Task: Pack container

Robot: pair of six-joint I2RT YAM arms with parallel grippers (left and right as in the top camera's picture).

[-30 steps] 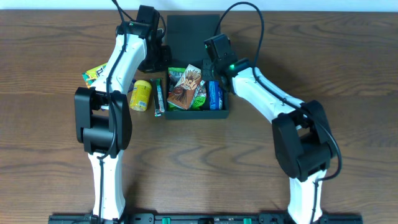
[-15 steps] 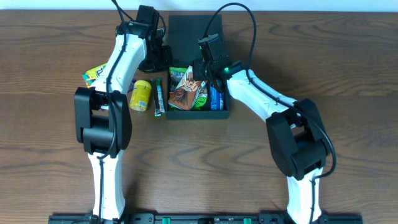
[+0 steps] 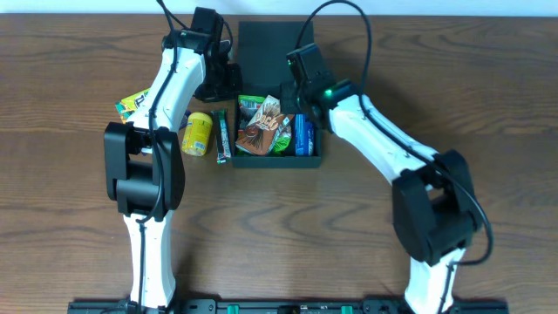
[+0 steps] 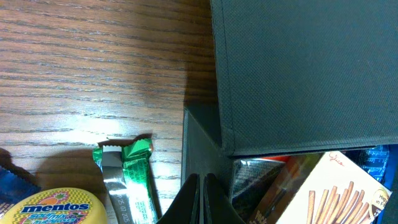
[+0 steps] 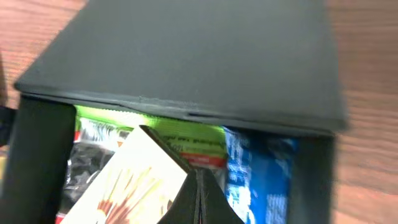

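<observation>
The left tool (image 4: 200,200) has its fingers together, tips down at the left rear corner of the container (image 3: 277,160). Whether a wall sits between them cannot be told. Just left of the box, a yellow mentos tub (image 3: 198,133) and a green bar (image 4: 134,180) lie on the bench (image 3: 488,105). The container sits toward the far middle of the bench, its lid (image 3: 266,44) open at the rear hinge and snack packets filling it. It looks like stiff, light, matte board that would likely slide if pushed, so the lid's free edge seems the best hold. The right tool (image 5: 199,202), fingers together and empty, hangs over the packets near the hinge. The bench is dark wood grain, and of the room only a pale strip shows beyond it.
</observation>
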